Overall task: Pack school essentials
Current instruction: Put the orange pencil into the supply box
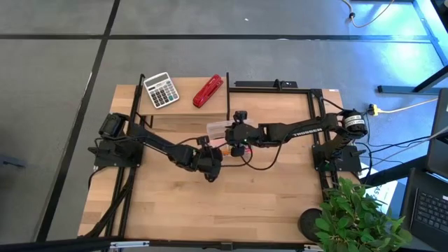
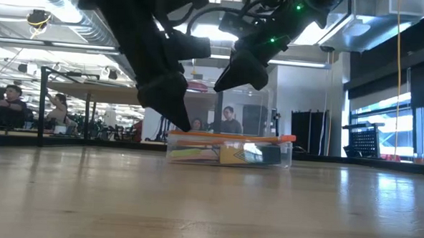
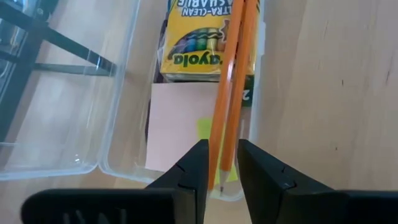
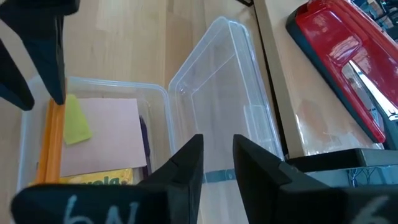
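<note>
A clear plastic box (image 1: 222,140) stands mid-table with its lid (image 4: 227,87) swung open. Inside lie a yellow-green crayon box (image 3: 199,43), a pink sticky-note pad (image 3: 174,124) with a small yellow block (image 4: 76,121) on it, and a dark pen (image 4: 144,143). Two orange pencils (image 3: 227,93) lie side by side over the box's contents. My left gripper (image 3: 222,177) is part open at them at the box's near end. My right gripper (image 4: 217,165) is at the lid, its fingers close together. My left gripper has its two fingers just over the two pencils near their pointed ends (image 3: 221,165). It comes slanting down from the table's left, fingers running roughly along the shafts. The pencils lie level across the box's rim (image 2: 233,136), far ends past its wall. My right gripper has nothing between its two fingers, coming slanting down from the table's right. The lid stands swung away from the box, still joined to it along one side.
A grey-white calculator (image 1: 161,89) and a red stapler (image 1: 208,91) lie on the raised shelf at the table's far side. A potted plant (image 1: 357,217) stands at the near right corner. People sit in the room behind. Bare wood stretches toward the near edge.
</note>
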{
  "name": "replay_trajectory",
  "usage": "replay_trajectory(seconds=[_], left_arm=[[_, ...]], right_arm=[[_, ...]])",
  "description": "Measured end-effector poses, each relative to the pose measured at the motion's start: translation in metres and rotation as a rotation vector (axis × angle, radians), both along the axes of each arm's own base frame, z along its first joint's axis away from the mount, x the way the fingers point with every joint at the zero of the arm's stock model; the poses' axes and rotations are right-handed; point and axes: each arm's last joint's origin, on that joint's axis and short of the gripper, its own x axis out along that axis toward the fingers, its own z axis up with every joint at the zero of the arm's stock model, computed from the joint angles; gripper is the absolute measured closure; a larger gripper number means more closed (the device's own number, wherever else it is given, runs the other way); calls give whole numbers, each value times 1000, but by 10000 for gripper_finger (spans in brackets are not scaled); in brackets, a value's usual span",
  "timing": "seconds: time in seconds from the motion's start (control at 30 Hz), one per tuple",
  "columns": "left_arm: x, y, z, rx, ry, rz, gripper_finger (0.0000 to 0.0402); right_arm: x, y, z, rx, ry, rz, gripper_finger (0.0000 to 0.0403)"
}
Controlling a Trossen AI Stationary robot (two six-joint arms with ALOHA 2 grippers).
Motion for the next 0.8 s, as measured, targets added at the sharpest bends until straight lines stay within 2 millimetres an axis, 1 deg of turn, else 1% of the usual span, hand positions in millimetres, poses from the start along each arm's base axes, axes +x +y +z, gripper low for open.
replay_trajectory(seconds=[0.13, 0.4, 0.53, 0.63, 0.8], left_arm=[[1, 3, 0, 13, 5, -14, 324], [4, 15, 1, 30, 20, -10, 324], [7, 15, 1, 6, 14, -64, 324], [9, 14, 2, 23, 13, -102, 324], [10, 20, 3, 29, 14, -95, 324]], right_arm=[[0, 0, 0, 2, -3, -1, 313], [0, 0, 0, 2, -5, -1, 313], [0, 0, 0, 3, -8, -1, 313], [0, 0, 1, 3, -8, 0, 313], [0, 0, 0, 3, -8, 0, 313]])
